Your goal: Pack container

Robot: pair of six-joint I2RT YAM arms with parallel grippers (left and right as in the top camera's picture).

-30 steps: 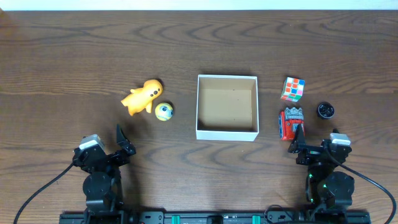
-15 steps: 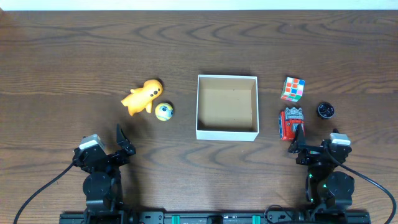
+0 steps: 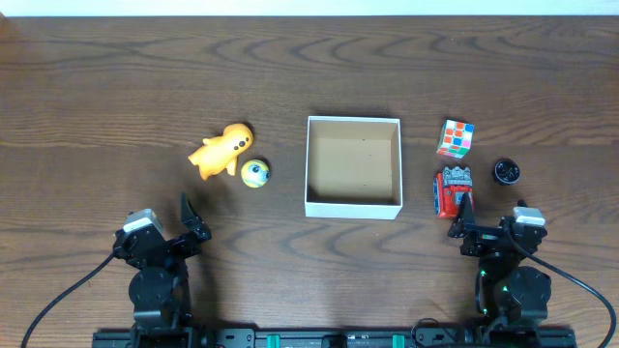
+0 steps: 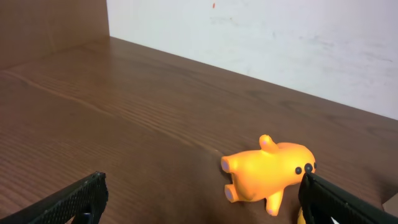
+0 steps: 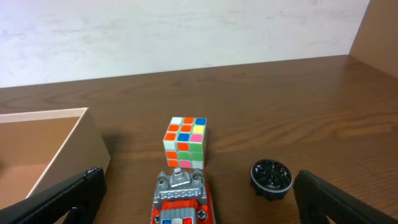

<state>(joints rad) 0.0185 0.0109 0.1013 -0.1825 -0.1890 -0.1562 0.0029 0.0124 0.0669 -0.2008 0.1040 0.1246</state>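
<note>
Across the dark wooden table, bare boards run wide along the far edge and at both outer sides. At its middle sits the container, square and shallow, its white walls standing around a brown floor with nothing in it; it is open on top and has free table on all four sides.

Near the front edge, the left gripper and the right gripper each have their fingers spread wide and hold nothing (each wrist view shows one dark fingertip at either border of the frame).

Left of the container, well apart from its wall, an orange toy animal lies on its side. A red toy truck lies to the right of the container, just beside its wall, directly ahead of the right gripper's fingers. Beyond the truck stands a colour cube, with a narrow gap between the two. A small yellow ball rests just beside the orange toy, on its container side. Smallest is a black round cap, right of the truck.
</note>
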